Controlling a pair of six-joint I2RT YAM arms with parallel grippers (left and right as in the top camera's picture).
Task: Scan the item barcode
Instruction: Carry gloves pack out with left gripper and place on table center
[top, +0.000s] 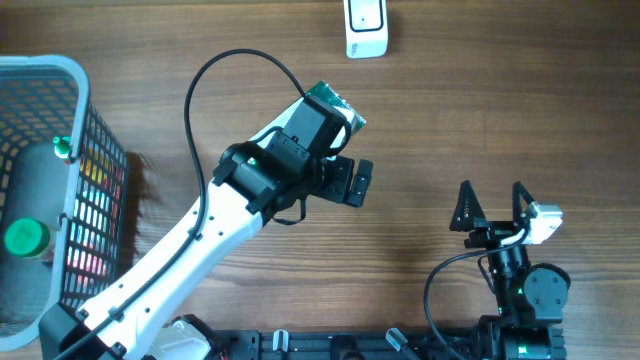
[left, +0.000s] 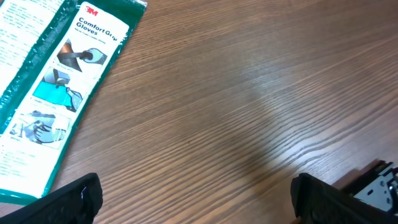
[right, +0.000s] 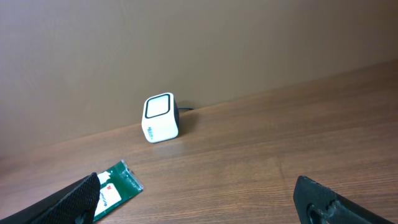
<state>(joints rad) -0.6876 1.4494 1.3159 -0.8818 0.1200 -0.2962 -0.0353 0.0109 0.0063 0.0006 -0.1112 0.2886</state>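
1. The left fingers (left: 71, 202) stand wide apart with nothing between them; the right fingers (right: 326, 202) are likewise spread and empty
2. The glove pack (left: 56, 81), green-edged with printed pictures, lies flat on the surface (top: 480, 100) just beside the left fingers and well apart from the scanner (right: 160, 118)
3. The surface is brown wood-grain board; in the right wrist view a plain tan wall (right: 199, 43) rises straight behind it, and the white scanner stands near that far edge
4. From overhead the left arm (top: 170, 262) covers most of the pack, leaving only its far end and a strip of one edge in sight; the scanner is cut off by the top of that view and the basket (top: 40, 63) by its left side
5. Inside the basket a green-capped bottle (top: 24, 238) shows; the coloured things behind the mesh are too unclear to name
6. Count: two arms, two pairs of fingers, one pack, one scanner, one basket, one black cable (top: 200, 90) looping over the left arm
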